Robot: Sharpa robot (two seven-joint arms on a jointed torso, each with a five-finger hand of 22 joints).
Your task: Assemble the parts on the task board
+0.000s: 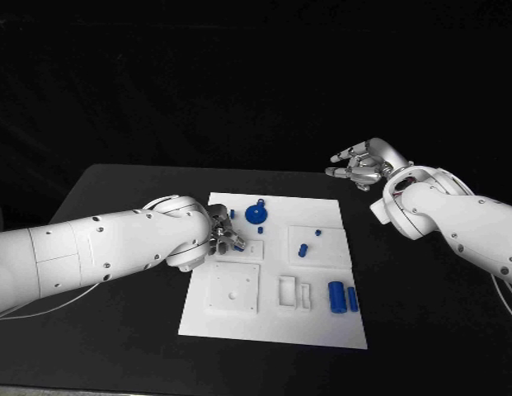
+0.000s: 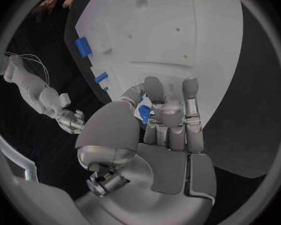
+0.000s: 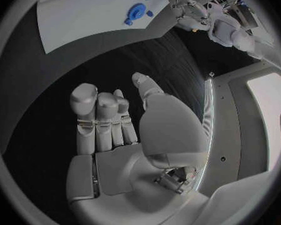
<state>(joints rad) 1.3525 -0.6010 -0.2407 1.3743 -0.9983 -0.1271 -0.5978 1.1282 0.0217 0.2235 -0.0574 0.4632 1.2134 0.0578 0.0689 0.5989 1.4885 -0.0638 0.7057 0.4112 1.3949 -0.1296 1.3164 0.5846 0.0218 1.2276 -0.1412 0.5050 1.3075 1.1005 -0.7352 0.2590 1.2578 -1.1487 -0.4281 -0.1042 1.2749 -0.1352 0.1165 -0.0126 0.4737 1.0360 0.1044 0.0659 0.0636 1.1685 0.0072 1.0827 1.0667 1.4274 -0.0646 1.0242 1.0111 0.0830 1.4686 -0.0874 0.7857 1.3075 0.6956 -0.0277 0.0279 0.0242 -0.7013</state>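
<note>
The left silver many-fingered hand shows beyond its own white wrist in the head view, so its fingertips can be made out there. In the left wrist view, a small blue plastic part sits between thumb and curled fingers, mostly covered, its shape unclear. The white rectangular task board is cut off by the right wrist view's rim.

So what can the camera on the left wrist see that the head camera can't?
The left wrist view alone shows the palm of the left hand. The head view alone shows the whole task board. Both show the left hand over the board, and the right hand off it, holding nothing.
</note>
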